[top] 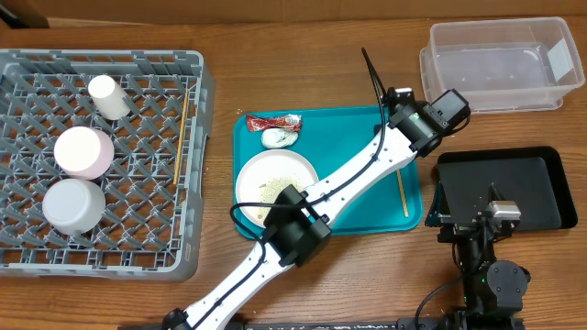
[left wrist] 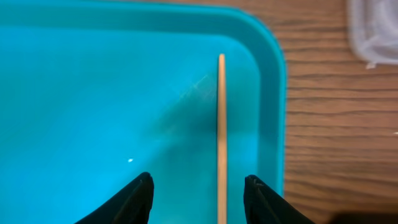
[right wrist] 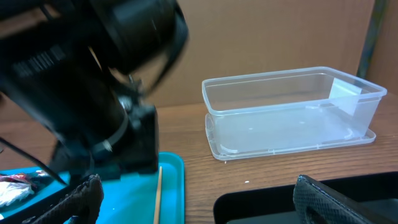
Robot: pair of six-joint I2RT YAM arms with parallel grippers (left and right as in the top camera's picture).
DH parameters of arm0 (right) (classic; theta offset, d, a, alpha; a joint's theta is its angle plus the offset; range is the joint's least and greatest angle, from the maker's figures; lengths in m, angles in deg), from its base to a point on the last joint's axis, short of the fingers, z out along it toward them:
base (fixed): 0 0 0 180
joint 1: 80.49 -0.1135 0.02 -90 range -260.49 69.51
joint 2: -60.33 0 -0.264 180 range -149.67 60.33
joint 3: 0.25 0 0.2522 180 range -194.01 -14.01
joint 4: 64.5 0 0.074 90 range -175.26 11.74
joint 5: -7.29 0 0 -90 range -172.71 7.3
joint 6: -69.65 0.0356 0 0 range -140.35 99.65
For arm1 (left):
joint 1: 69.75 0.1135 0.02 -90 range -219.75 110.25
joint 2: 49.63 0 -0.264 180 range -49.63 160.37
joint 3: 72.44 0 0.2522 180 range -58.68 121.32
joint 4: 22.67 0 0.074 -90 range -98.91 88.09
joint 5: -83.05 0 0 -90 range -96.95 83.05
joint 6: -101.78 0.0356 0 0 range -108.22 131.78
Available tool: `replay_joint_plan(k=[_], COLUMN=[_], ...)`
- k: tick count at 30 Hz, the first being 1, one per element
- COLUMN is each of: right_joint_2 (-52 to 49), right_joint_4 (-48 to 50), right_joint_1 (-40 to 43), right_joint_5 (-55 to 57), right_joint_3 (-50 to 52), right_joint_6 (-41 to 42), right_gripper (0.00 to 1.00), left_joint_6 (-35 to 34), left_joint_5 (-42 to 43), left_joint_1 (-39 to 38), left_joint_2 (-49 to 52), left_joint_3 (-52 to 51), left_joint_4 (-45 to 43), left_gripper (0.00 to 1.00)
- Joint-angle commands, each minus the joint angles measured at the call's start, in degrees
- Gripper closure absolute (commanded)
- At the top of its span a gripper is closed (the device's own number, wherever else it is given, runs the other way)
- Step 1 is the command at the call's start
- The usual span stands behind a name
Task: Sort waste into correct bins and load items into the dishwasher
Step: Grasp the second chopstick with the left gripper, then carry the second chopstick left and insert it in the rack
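Note:
A wooden chopstick (left wrist: 221, 124) lies along the right side of the teal serving tray (left wrist: 93, 93). My left gripper (left wrist: 198, 182) hangs low over it, open, with the stick between the fingers, nearer the right one and touching neither. Its arm reaches across the tray and covers the stick's far end (top: 402, 194). A red wrapper (top: 273, 121), a white scrap (top: 278, 137) and a white plate (top: 275, 181) with rice grains share that tray. My right gripper (right wrist: 199, 183) stands wide open and empty over the black tray (top: 518, 188). The clear tub (top: 500, 64) is empty.
The grey dish rack (top: 27, 247) at the left holds a small white cup (top: 108, 95), two upturned round dishes (top: 83, 151) (top: 73, 205) and a second chopstick (top: 182, 128). Bare wood separates the teal tray, the tub (right wrist: 292, 112) and the black tray (right wrist: 261, 208).

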Motion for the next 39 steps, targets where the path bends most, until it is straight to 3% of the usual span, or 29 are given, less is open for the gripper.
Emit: replay_joint_plan(k=[1, 11, 15, 17, 19, 25, 30, 32, 35, 39], right_joint_2=[0.6, 0.6, 0.6, 0.6, 0.6, 0.6, 0.6, 0.6, 0.6, 0.6], right_joint_4=[0.3, 0.3, 0.3, 0.3, 0.3, 0.3, 0.3, 0.3, 0.3, 0.3], right_joint_1=[0.3, 0.3, 0.3, 0.3, 0.3, 0.3, 0.3, 0.3, 0.3, 0.3], right_joint_5=[0.4, 0.4, 0.4, 0.4, 0.4, 0.4, 0.4, 0.4, 0.4, 0.4], right_joint_3=[0.6, 0.6, 0.6, 0.6, 0.6, 0.6, 0.6, 0.6, 0.6, 0.6], right_joint_6=[-0.2, -0.2, -0.2, -0.2, -0.2, -0.2, -0.2, -0.2, -0.2, -0.2], right_gripper=[0.0, 0.0, 0.01, 0.0, 0.0, 0.01, 0.0, 0.01, 0.0, 0.0], left_joint_6=[-3.1, -3.1, -3.1, -2.6, -0.3, 11.1, 18.7, 24.8, 42.3, 47.6], left_joint_5=[0.6, 4.0, 4.0, 3.9, 4.2, 3.9, 3.7, 1.9, 3.7, 3.7], left_joint_1=[0.0, -0.2, -0.2, -0.2, 0.1, 1.4, 3.8, 5.4, 8.1, 13.9], left_joint_2=[2.2, 7.6, 8.3, 8.4, 8.3, 5.9, 0.5, -2.2, -7.2, -12.6], left_joint_3=[0.5, 0.4, 0.4, 0.5, 1.0, 9.6, 19.7, 22.8, 22.6, 22.6], left_joint_4=[-1.2, -3.3, -2.3, -1.8, -1.6, 5.4, 18.5, 22.8, 22.8, 22.8], left_gripper=[0.5, 0.52, 0.72, 0.94, 0.96, 0.96, 0.96, 0.96, 0.96, 0.96])
